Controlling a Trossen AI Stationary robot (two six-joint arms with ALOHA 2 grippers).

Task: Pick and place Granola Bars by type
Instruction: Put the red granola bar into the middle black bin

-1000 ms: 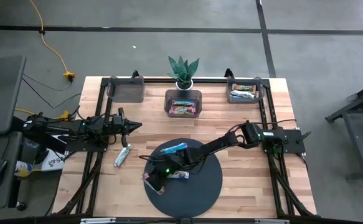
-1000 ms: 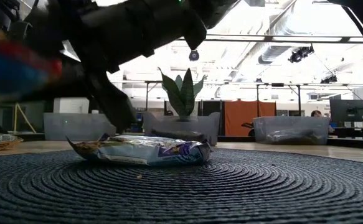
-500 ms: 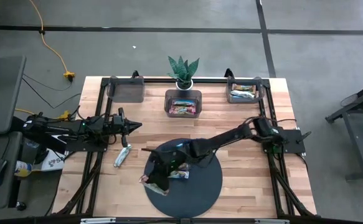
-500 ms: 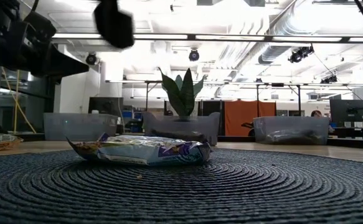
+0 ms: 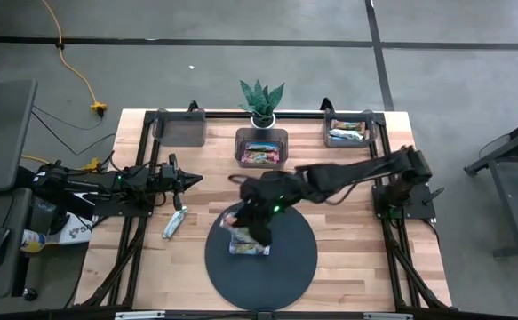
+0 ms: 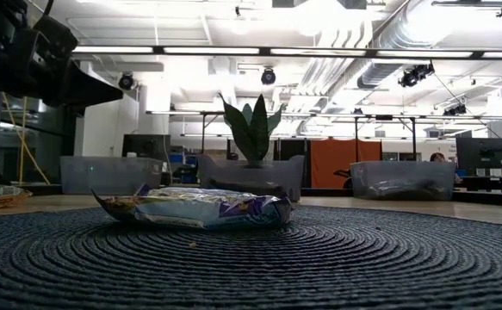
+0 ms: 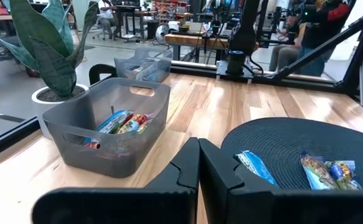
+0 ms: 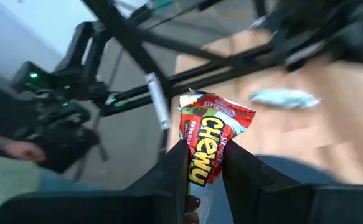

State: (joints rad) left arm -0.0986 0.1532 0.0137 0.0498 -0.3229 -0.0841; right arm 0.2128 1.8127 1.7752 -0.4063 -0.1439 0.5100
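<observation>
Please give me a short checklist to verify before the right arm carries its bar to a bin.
1. Right gripper shut on the red Chewy bar: ok.
2. Bar lifted clear of the round mat: ok.
3. Middle bin already holds red bars, so it matches: ok.
4. Left gripper shut and parked at the left side, off the route: ok.
5. Plant behind that bin, clearance on approach: cannot tell.

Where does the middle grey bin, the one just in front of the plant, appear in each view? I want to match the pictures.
High view: middle bin at the table's far edge, centre, in front of the plant.
Low view: centre background, below the plant.
Left wrist view: beside the plant, with bars inside.
Right wrist view: not in it.
Shared landmark: the plant.
</observation>
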